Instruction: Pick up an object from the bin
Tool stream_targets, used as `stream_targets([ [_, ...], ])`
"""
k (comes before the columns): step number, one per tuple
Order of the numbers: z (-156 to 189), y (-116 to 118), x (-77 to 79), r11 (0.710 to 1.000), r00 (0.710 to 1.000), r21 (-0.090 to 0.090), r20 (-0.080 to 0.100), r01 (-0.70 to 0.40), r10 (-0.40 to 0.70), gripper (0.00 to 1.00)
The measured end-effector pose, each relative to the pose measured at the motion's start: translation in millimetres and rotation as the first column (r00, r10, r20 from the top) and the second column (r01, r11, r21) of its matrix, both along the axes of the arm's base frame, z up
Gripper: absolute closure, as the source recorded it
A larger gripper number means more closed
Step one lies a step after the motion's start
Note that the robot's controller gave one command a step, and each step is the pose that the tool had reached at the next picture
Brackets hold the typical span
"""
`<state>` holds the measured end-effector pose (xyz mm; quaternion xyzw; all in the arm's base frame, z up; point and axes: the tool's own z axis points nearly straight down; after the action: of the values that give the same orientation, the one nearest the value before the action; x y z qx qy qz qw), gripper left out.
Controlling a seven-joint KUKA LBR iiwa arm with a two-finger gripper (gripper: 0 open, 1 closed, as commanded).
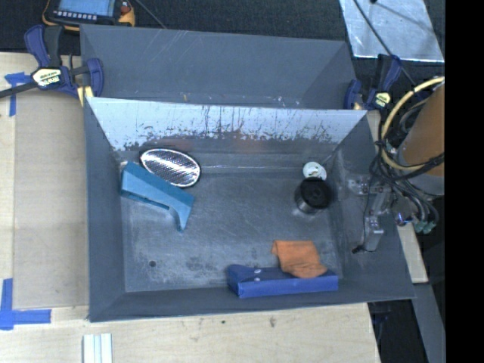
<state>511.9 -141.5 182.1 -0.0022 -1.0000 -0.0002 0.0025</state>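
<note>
- Gripper (365, 240) hangs above the scuffed grey bin's (227, 225) right wall; whether parted or closed is unclear.
- Orange cloth (299, 257) touches blue bar (283, 282) on the floor.

Arm (425, 136) in from right, cabled wrist bent down; claw (372, 234) apparently points downward.

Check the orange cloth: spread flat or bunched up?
Bunched up. The orange cloth sits as a lumpy, creased wad near the front wall of the bin, touching the dark blue bar.
</note>
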Motion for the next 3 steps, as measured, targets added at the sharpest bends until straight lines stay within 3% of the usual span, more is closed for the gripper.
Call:
stream_targets([
  [1, 5, 1, 2.0, 1.0, 1.0, -0.002, 0.009, -0.004, 0.004, 0.0],
  [2, -44, 15, -4.5, 0.975, 0.975, -0.006, 0.014, -0.222, 0.222, 0.0],
  [3, -59, 30, -18.8, 0.934, 0.934, 0.0, 0.006, -0.358, 0.358, 0.0],
])
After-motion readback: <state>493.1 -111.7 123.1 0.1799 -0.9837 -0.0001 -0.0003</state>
